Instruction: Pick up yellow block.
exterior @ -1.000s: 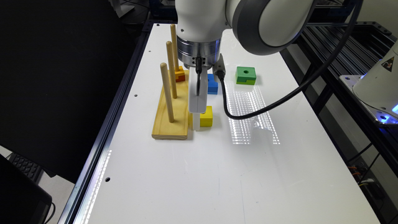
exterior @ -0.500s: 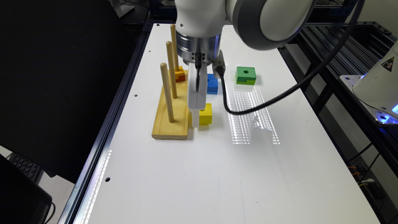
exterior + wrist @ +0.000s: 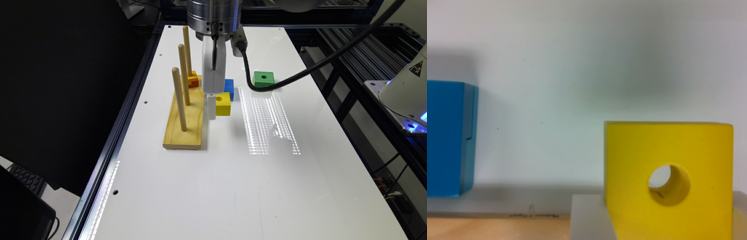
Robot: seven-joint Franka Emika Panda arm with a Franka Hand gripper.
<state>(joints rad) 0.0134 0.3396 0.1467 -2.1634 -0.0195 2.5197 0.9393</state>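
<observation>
White bench (image 3: 267,186) is carrying everything, long and glossy, with a patch of striped glare lying near its middle. Next in size, the arm is coming straight down from above, its gripper (image 3: 211,108) sitting low beside the pale wooden peg base (image 3: 185,126), which is lying along the bench edge on the exterior view's left with three upright pegs rising from it. Smaller things follow: the blue block (image 3: 229,87) is sitting just behind the gripper toward the far end of the bench, the green block (image 3: 263,79) is standing well apart toward the edge on the exterior view's right, and a small orange and red notched block (image 3: 192,80) is resting at the far end of the peg base.

The yellow block (image 3: 668,180) is held up between the peg base and the bench's middle, its round hole facing up. One pale finger (image 3: 592,220) is lying against its side in the wrist view; a sliver at the opposite side may be the other, so I am judging the fingers as bracketing it, and they are pinching it now.

Approach, descent, closing and lifting off the bench are looking done; placing the block is looking like what is left
</observation>
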